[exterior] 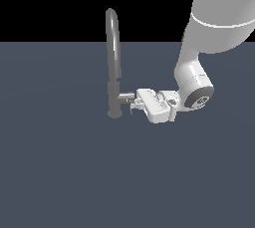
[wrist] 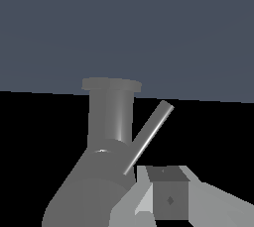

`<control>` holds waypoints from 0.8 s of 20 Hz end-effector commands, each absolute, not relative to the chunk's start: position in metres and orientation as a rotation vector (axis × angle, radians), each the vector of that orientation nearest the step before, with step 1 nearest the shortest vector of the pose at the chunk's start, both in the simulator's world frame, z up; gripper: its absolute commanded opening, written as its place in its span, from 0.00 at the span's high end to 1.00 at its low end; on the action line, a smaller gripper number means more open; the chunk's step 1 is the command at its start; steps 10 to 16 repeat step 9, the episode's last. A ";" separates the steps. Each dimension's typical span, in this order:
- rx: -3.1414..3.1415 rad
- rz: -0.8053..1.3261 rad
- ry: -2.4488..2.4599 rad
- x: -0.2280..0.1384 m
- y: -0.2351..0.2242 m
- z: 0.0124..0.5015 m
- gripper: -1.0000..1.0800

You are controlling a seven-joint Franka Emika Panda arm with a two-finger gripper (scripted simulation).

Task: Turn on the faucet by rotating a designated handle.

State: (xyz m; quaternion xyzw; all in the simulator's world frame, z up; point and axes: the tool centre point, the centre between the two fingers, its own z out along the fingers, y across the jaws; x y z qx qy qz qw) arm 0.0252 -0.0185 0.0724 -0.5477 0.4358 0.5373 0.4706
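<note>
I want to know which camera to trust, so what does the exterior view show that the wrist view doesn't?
Only the exterior view shows the faucet's whole arched spout, the robot arm and the gripper at the handle.
Only the wrist view shows the thin lever pin close up, beside a gripper finger.
Both show the faucet's round base, the handle and the dark floor.

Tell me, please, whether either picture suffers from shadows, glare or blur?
Exterior view: sharp and evenly lit, no cast shadows under the faucet or gripper. Wrist view: also sharp, only a soft bright streak along the handle.
</note>
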 end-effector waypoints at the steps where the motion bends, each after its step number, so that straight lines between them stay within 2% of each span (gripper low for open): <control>1: -1.321 1.295 1.117 0.034 -0.015 0.044 1.00; 8: -1.310 1.305 1.138 0.041 -0.013 0.023 1.00; 16: -1.310 1.305 1.138 0.041 -0.013 0.023 1.00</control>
